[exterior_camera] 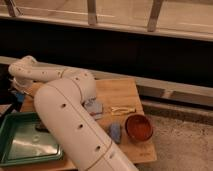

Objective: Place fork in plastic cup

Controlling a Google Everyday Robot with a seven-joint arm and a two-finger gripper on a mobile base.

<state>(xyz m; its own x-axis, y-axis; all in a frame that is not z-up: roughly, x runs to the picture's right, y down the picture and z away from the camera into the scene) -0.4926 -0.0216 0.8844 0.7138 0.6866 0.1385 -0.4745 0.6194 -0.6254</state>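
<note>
A pale yellow thing lies flat on the wooden table [120, 90], right of the middle. The small grey-blue plastic cup [115, 133] stands near the table's front edge, just left of a red-brown bowl [138, 127]. My white arm [65, 115] fills the foreground, bends at the table's back left and drops to the gripper [15, 95] at the far left edge. The gripper holds the fork, is far from the cup and is mostly hidden by the arm.
A green tray [20, 145] sits at the front left with a small dark item in it. A blue-grey flat object [93, 107] lies beside my arm near the pale yellow thing. A dark wall and railing run behind the table. Gravel floor lies to the right.
</note>
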